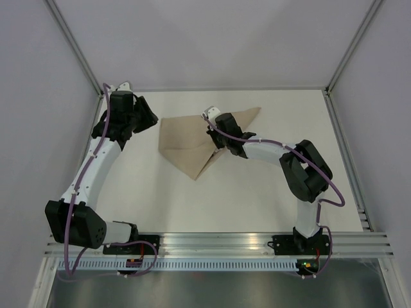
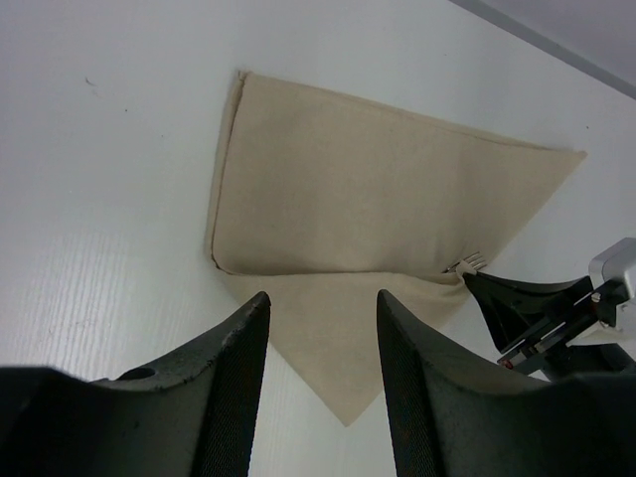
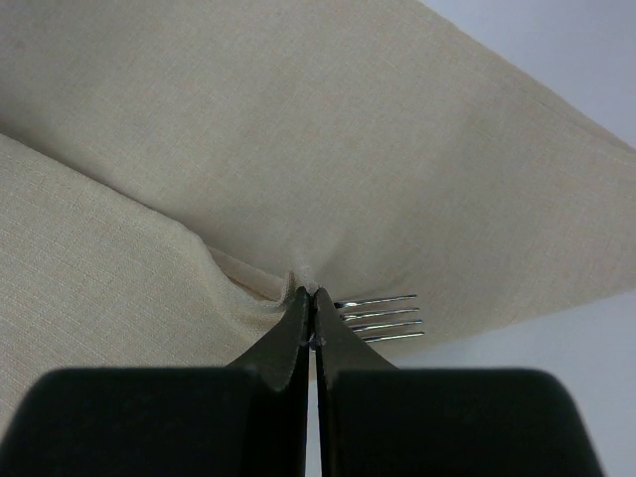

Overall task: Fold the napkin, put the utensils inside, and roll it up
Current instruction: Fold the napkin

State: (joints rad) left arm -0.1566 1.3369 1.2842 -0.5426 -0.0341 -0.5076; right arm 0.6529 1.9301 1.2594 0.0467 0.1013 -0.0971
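The right gripper [image 3: 312, 296] is closed at the folded napkin [image 3: 298, 129] near the far edge of the tabletop; the left gripper [image 2: 323, 303] hangs open. The cloth seems soft and light, best pinched at a corner; the fork [image 3: 383, 316] looks stiff and slippery

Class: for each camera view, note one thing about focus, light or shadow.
Top external: even light, the napkin in focus. Left wrist: the left hand is dark and blurred, the napkin behind it sharp. Right wrist: the right hand is blurred, the fork tines glinting.
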